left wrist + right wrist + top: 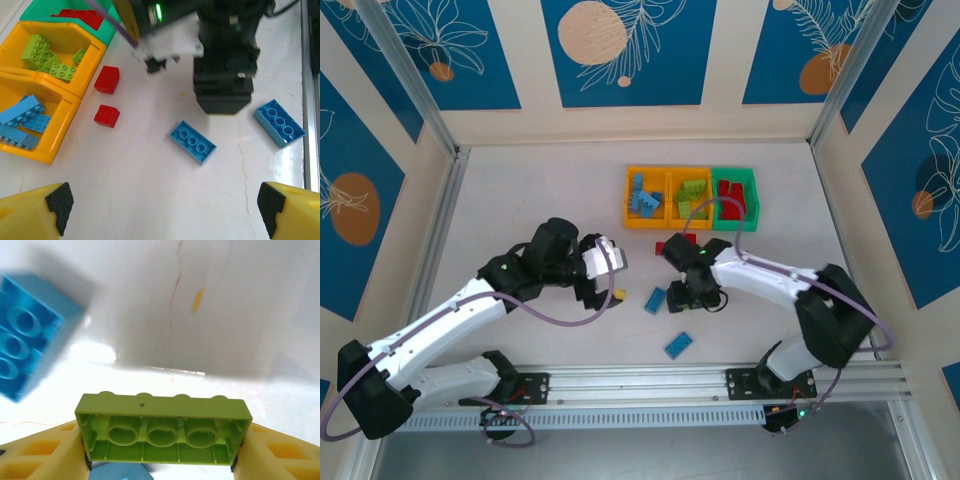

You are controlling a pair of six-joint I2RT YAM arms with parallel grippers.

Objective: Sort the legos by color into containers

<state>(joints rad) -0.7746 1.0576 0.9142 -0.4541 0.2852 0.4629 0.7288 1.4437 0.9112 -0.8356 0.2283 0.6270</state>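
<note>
From above, the right gripper (692, 295) sits well short of the bins (690, 169), greens in the middle one; the left wrist shows the left gripper (165, 205) wide open, a blue brick (192, 142) just ahead; the right wrist shows a green brick (162, 430) clamped between its fingers (50, 450), so lift straight before carrying.

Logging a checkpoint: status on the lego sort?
Left gripper open, empty. Right gripper shut on lime brick. Two red bricks by bins, two blue bricks loose.
</note>
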